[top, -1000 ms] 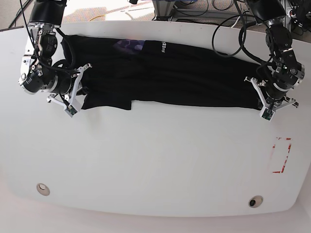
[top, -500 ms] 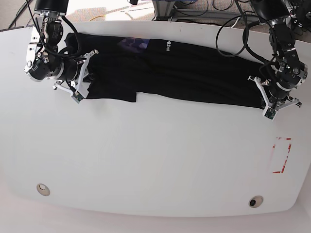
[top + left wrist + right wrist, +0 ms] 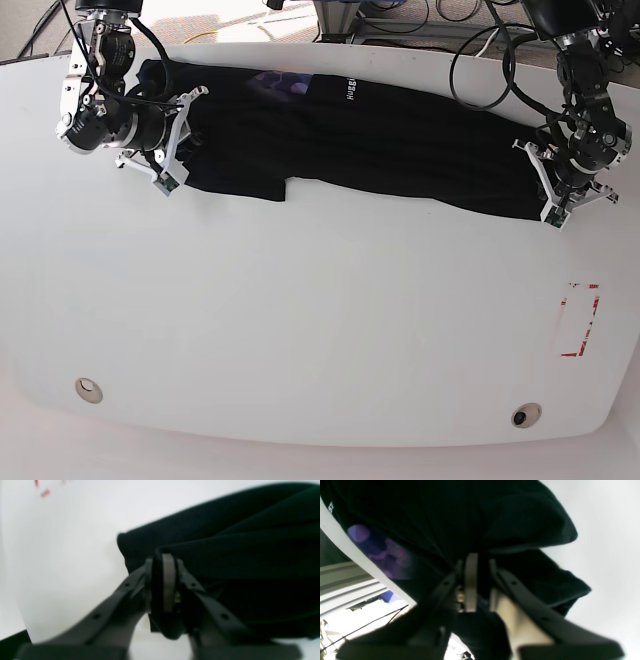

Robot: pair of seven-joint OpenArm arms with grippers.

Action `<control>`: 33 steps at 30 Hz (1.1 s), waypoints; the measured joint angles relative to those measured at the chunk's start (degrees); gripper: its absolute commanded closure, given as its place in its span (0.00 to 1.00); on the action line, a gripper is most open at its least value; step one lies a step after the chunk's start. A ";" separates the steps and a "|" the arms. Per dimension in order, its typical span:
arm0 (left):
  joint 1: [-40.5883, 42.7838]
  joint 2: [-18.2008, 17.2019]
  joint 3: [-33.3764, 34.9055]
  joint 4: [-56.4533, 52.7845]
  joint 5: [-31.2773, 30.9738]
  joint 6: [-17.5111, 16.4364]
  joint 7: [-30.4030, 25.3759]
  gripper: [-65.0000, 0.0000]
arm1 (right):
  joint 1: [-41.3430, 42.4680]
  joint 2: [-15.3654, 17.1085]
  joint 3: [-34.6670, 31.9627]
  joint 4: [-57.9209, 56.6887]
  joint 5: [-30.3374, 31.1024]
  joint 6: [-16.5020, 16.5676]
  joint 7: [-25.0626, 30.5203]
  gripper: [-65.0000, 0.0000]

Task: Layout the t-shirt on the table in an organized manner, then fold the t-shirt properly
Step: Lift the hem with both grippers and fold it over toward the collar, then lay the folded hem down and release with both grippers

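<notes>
From the left wrist camera, the left hand [image 3: 163, 585] was pinching a bunched fold of the black shirt [image 3: 237, 555], with dark cloth wedged between its nearly closed fingers. The shirt spread away beyond and to one side of the fingers, while bare white worktop [image 3: 62, 555] lay on the other side. The likely risk here was the fold slipping out if the grip slackened while the cloth was under tension, which would leave that end crumpled.

From the right wrist camera, the right hand [image 3: 476, 582] was likewise pinching a thick gather of the shirt [image 3: 470, 512]. A purplish patch [image 3: 380, 550] showed on the cloth close to the worktop's far edge [image 3: 350, 552]. The shirt lay beneath and between the fingers and left most of them in view. A judged risk was that so thick a gather meant several layers were caught together, so the cloth might not spread flat.

From the overhead camera, the shirt [image 3: 380, 140] lay as a long narrow band along the far edge of the worktop [image 3: 300, 330], with the right hand [image 3: 172, 140] at one end and the left hand [image 3: 553, 190] at the other, each touching the cloth. The band sat very near the far edge, so a further pull that way could drag it off. A red tape rectangle [image 3: 580, 320] lay well apart, near the corner.
</notes>
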 measured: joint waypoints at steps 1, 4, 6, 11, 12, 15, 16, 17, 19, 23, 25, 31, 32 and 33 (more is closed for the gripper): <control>0.15 -0.13 0.00 -0.15 0.07 -0.04 0.04 0.61 | -0.17 0.02 0.00 0.00 -0.02 -0.02 -0.04 0.54; 0.24 -0.59 -0.20 -0.74 0.70 0.00 0.66 0.34 | -0.35 0.24 0.02 0.00 -0.13 -0.04 0.00 0.35; 0.13 -0.57 -0.42 -0.79 0.70 0.11 0.55 0.19 | -0.35 0.61 0.02 0.00 -0.13 -0.02 -0.07 0.28; 0.70 -0.50 -1.97 -0.79 0.11 0.22 -0.20 0.00 | -0.17 2.05 0.24 0.00 -0.39 0.00 -0.15 0.25; 0.83 -0.66 -2.01 -0.79 0.37 0.24 -0.09 0.00 | -0.04 2.12 0.39 0.02 -0.39 0.00 -0.13 0.24; 0.92 -1.62 -2.01 -0.79 0.28 -0.04 0.39 0.00 | 0.31 1.88 2.12 0.13 0.07 0.00 -0.11 0.24; 0.85 -1.90 -2.01 -0.79 0.28 0.00 0.31 0.00 | 0.50 1.70 3.02 0.39 0.31 0.00 -0.13 0.24; 0.74 -2.12 -2.03 -0.74 0.31 0.04 0.20 0.00 | 0.92 1.60 3.67 0.66 0.13 0.00 -0.15 0.24; 0.66 -2.47 -2.03 -0.68 0.28 0.04 0.20 0.00 | 2.14 1.57 4.55 0.76 -0.17 0.00 -0.20 0.24; 0.74 -2.93 -1.99 -0.63 0.15 0.00 0.17 0.00 | 5.03 1.42 4.72 0.13 -0.04 0.02 0.63 0.24; 0.79 -3.43 -1.90 -0.63 -0.15 -0.02 0.17 0.00 | 6.34 0.72 4.72 -1.68 -0.07 -0.04 2.25 0.24; 0.94 -3.72 -2.12 0.48 0.11 0.02 0.24 0.00 | 10.91 -1.60 4.39 -11.78 -0.02 0.00 2.49 0.24; 0.96 -3.65 -2.10 1.03 0.07 0.02 0.22 0.00 | 11.65 -1.55 4.42 -13.55 0.11 0.02 2.82 0.24; 0.96 -3.61 -2.12 1.53 0.02 -0.02 0.22 0.00 | 12.07 -1.42 4.42 -14.84 -0.22 0.00 3.43 0.24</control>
